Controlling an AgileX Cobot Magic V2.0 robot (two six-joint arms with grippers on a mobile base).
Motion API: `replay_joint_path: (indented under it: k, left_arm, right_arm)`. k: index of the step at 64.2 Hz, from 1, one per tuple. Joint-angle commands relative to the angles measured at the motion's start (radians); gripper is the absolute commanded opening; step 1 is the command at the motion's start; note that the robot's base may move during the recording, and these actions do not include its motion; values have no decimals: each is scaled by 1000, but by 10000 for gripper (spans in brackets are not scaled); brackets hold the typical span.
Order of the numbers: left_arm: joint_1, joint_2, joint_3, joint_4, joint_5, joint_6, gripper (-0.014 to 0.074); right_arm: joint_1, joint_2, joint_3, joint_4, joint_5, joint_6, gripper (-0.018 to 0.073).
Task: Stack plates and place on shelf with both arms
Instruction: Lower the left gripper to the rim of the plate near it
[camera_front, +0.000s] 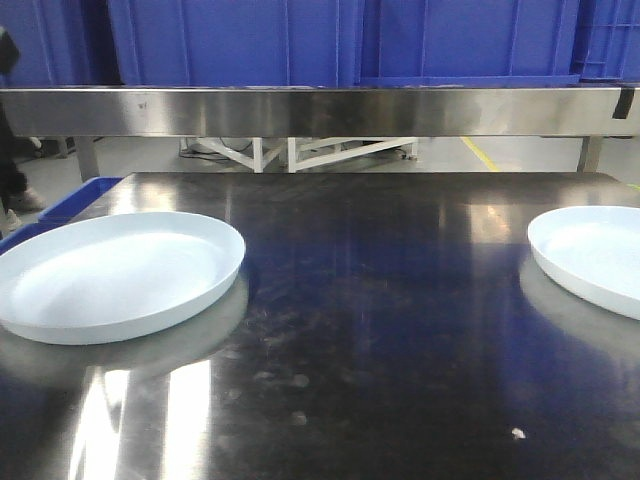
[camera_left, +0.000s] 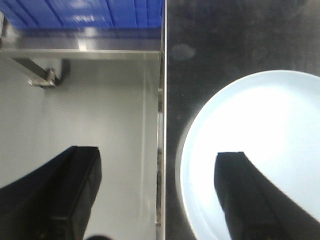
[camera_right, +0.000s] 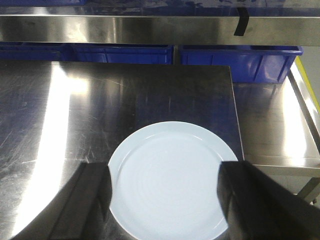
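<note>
Table (camera_front: 380, 330) holds left plate (camera_front: 115, 275) and right plate (camera_front: 590, 255), both empty, well apart. Behind the shelf (camera_front: 320, 110) stand blue crates (camera_front: 250, 40). Gaping, gripping nothing: left gripper (camera_left: 157, 155), right gripper (camera_right: 164, 167).

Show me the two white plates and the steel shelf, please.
Left plate (camera_front: 115, 275): front-facing view, on its flat bottom.
Right plate (camera_front: 600, 255): front-facing view, on its flat bottom.
Steel shelf (camera_front: 320, 110): front-facing view, on its front edge.

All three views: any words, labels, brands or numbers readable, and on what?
None readable. The left plate and right plate are plain, the blue crates show no print, and the black strip on the steel shelf carries no lettering.
</note>
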Motion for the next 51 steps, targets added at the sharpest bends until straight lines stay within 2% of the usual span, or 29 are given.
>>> replay_joint_path:
  k: [1, 51]
  left_arm:
    - [-7, 11, -37, -15, -78, -11, 528]
    - [-7, 244, -37, -15, -116, -11, 528]
  right_arm:
    - [3, 3, -39, -17, -77, 0, 557]
    - [3, 3, -39, -17, -76, 0, 557]
